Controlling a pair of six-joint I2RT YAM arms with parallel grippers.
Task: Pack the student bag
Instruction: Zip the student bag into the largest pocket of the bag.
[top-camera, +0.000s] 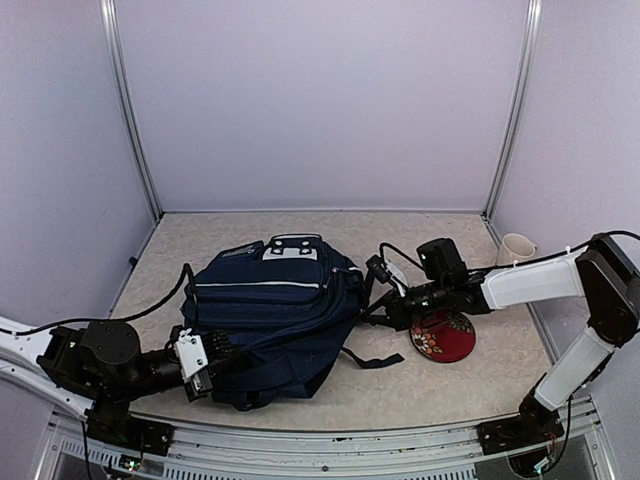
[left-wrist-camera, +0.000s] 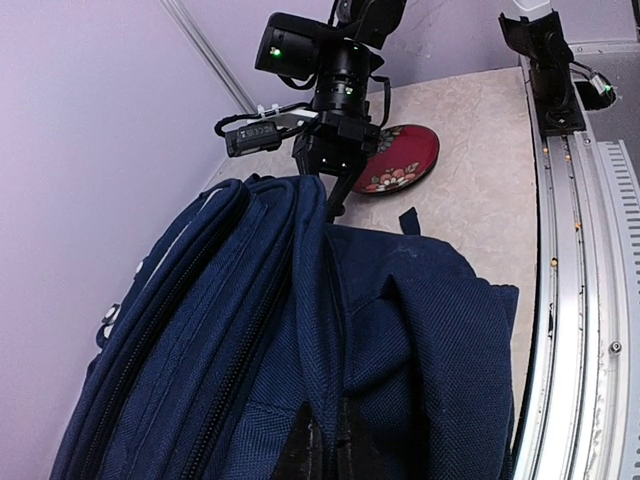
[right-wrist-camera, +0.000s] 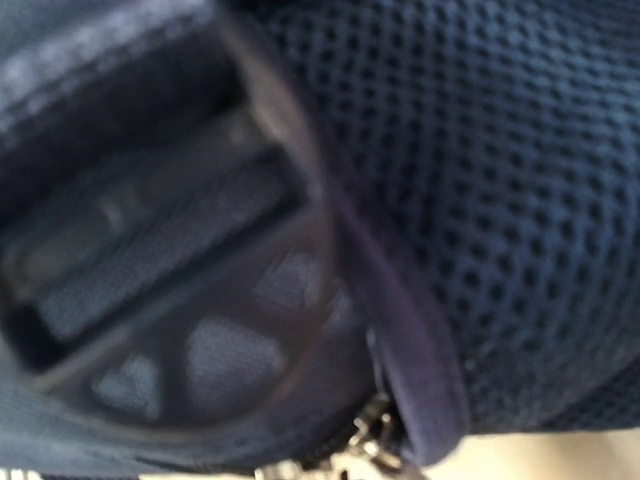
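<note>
one student bag (top-camera: 270, 310) lies flat, long axis near-far, top away.

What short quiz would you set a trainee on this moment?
1. True or false: the plate lies inside the backpack.
2. What stands near the right rear corner of the table? A) cup B) bottle C) book
3. Which arm's gripper meets the backpack on the plate's side?
Key: 1 false, the plate lies on the table beside the backpack. 2 A. 3 the right gripper.
</note>
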